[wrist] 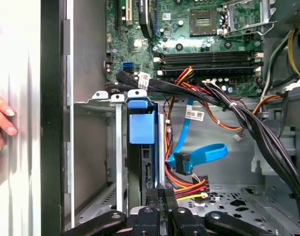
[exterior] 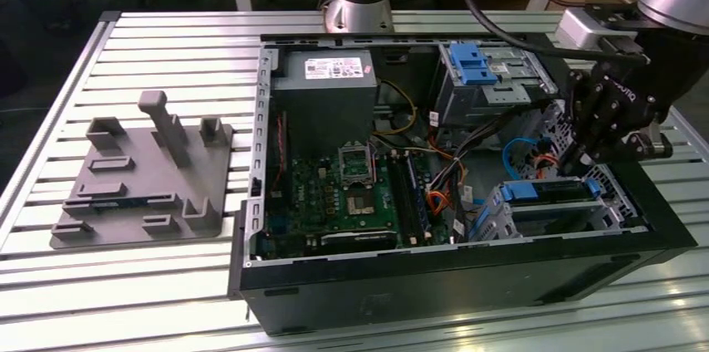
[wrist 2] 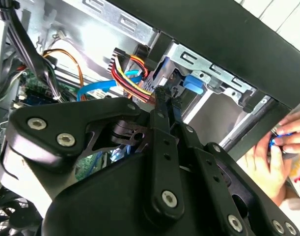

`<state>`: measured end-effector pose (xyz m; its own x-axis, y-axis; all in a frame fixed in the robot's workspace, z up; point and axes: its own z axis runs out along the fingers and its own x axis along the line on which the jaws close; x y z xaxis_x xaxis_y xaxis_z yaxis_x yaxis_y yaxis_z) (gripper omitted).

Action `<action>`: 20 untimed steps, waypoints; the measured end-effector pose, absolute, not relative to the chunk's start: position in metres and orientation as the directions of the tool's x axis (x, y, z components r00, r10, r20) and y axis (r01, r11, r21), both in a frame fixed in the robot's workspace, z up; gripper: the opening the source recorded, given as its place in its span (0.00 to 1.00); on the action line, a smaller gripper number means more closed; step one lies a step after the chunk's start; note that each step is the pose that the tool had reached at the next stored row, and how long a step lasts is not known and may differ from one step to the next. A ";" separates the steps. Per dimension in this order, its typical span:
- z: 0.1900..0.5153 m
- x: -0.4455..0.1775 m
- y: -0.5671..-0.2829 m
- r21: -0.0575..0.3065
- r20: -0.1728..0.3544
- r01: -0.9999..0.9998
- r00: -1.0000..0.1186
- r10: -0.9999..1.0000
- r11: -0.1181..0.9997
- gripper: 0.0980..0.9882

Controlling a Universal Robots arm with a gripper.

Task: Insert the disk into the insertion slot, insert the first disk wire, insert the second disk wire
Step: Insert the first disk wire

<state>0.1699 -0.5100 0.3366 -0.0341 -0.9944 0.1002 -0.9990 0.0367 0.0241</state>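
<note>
Closed gripper (wrist: 160,191) hangs by the disk (wrist: 141,129), loose wires (wrist: 189,185) crowding just beside.

Nothing legible anywhere but the brand name on the gripper. White label (exterior: 338,66) on the grey power supply box (exterior: 327,99), at twelve o'clock from the green circuit board (exterior: 338,194): print too small to read. White tags (wrist: 143,78) on black cables (wrist: 238,113): likewise unreadable.
</note>
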 end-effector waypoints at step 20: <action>0.343 0.169 -0.538 0.026 -0.009 -0.999 -0.035 -0.999 0.035 0.07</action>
<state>0.1692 -0.5383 0.3425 -0.0349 -0.9994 -0.0086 -0.9991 0.0347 0.0255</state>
